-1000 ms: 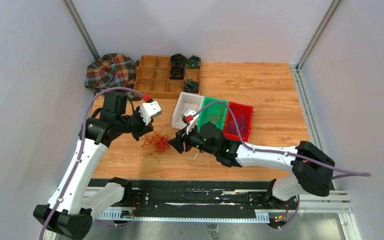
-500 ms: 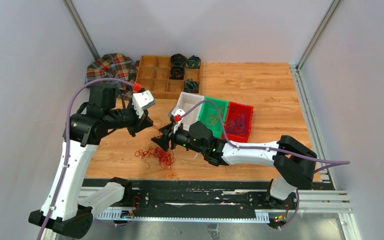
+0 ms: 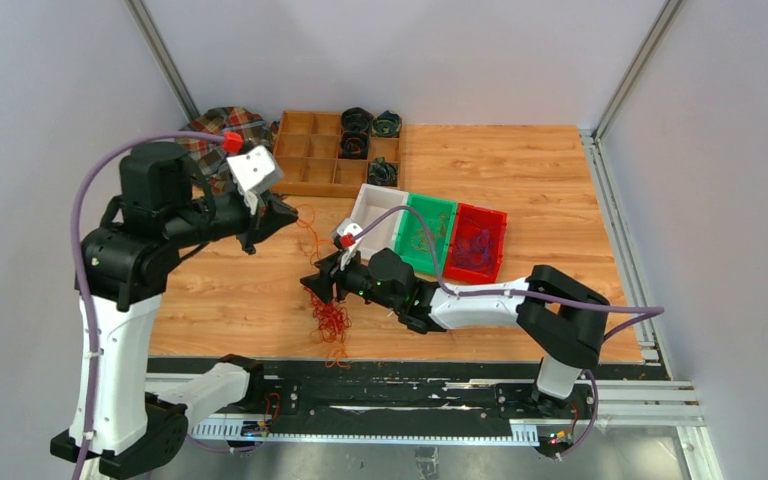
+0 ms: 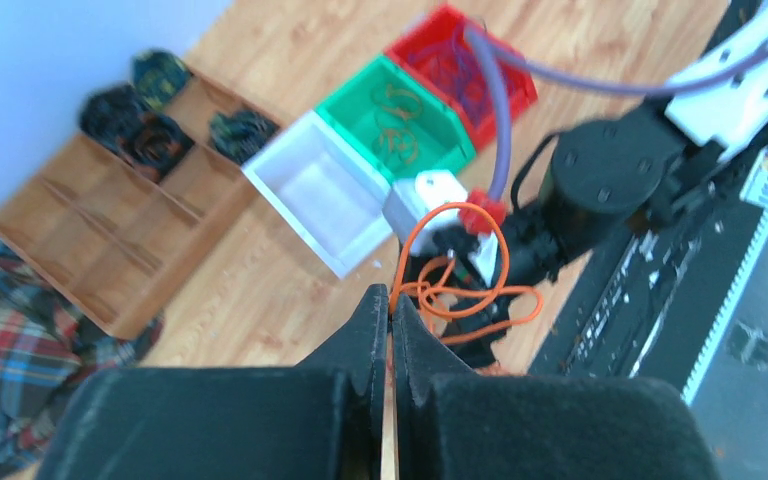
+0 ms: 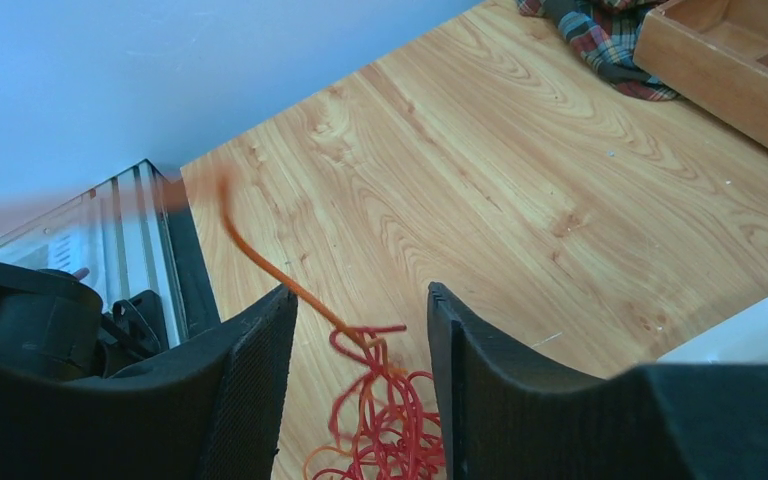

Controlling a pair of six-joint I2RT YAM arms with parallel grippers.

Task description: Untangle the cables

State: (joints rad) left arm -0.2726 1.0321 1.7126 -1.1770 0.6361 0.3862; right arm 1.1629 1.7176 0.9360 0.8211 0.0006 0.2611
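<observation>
Our left gripper (image 4: 391, 298) is held high above the table (image 3: 520, 170), its jaws pinched tight on one orange strand (image 4: 438, 293). The strand runs down from there to the cables (image 3: 328, 320). This loose bunch of red and orange wires lies close to the table's near edge, left of its middle. Our right gripper (image 5: 360, 292) hovers low over the top of the bunch with its jaws apart. The wires pass between them, and we cannot tell whether either finger touches them.
</observation>
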